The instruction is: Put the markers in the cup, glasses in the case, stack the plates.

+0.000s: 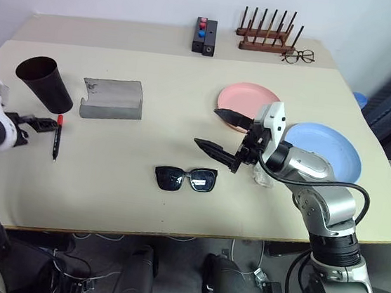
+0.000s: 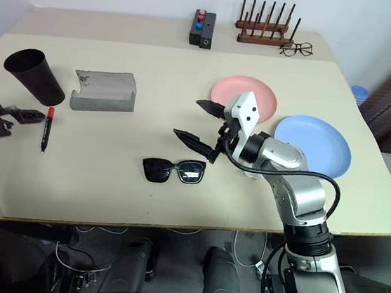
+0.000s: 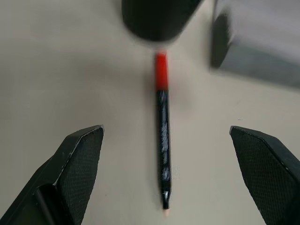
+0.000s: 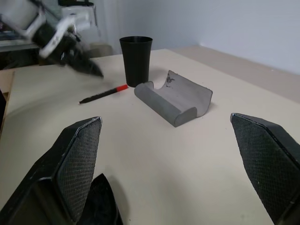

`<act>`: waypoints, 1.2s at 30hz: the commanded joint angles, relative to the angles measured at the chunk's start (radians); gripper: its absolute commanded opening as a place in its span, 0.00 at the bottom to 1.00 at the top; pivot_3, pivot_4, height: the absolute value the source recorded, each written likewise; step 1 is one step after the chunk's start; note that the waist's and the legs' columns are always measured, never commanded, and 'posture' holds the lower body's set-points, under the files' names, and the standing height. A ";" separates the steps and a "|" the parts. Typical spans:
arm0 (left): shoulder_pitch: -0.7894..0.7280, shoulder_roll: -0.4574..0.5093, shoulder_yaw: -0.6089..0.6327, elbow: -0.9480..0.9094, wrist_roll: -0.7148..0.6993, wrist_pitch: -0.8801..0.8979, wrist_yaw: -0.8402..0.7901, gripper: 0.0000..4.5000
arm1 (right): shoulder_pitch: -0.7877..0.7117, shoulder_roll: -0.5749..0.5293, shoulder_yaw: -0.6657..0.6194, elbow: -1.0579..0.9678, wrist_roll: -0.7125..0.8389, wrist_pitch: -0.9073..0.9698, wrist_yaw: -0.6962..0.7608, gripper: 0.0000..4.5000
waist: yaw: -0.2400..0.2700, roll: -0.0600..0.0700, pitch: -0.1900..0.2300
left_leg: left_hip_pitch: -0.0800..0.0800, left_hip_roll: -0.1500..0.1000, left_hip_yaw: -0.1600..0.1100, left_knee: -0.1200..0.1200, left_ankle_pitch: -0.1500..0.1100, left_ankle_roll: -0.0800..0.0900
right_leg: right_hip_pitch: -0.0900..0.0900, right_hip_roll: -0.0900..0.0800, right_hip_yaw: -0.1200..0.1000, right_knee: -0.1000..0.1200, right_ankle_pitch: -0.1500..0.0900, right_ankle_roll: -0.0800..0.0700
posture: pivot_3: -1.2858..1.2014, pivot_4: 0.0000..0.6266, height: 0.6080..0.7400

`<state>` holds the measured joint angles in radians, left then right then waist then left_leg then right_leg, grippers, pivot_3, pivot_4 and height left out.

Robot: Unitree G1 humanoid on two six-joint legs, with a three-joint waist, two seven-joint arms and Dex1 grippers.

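Nearest lie the sunglasses (image 1: 185,178), just beyond them the right gripper (image 1: 218,131) hovers with fingers spread wide, the left gripper (image 1: 40,124) gapes empty above the red-capped marker (image 1: 57,135), then the grey case (image 1: 112,99) and dark cup (image 1: 44,83), with pink plate (image 1: 238,95) and blue plate (image 1: 336,152) apart at the right

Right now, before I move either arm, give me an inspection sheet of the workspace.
Surface: beige table, flat.
Job's things: black marker with red cap lies beside the upright cup; grey case open; sunglasses loose; pink plate and blue plate unstacked.
Clutter: peg rack, spectacles, black box.
Grippers: left tool open, over the marker; right tool open, empty.
Cables: bundle under the table's front edge.
Surroundings: wall behind, blue bin at the right.
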<state>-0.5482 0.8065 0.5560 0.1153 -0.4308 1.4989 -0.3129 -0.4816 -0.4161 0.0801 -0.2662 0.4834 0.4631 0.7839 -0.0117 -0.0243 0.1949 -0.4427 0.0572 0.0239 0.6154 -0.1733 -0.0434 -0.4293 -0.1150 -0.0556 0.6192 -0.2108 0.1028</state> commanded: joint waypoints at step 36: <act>0.530 0.384 -0.094 -0.237 -0.149 -0.004 -0.362 0.05 | 0.044 -0.117 -0.027 -0.097 0.100 0.038 0.142 1.00 | 0.006 0.004 0.000 | -0.002 0.002 0.004 -0.003 -0.003 -0.005 | -0.009 -0.003 -0.001 -0.007 -0.002 -0.010 | 0.52 0.24 1.00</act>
<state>-0.0160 1.1950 0.4247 -0.1212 -0.5970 1.5079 -0.6843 -0.4358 -0.5312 0.0683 -0.3290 0.5662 0.5058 0.9273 -0.0060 -0.0200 0.1945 -0.4450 0.0596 0.0285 0.6118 -0.1765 -0.0487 -0.4386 -0.1182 -0.0562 0.6126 -0.2129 0.0933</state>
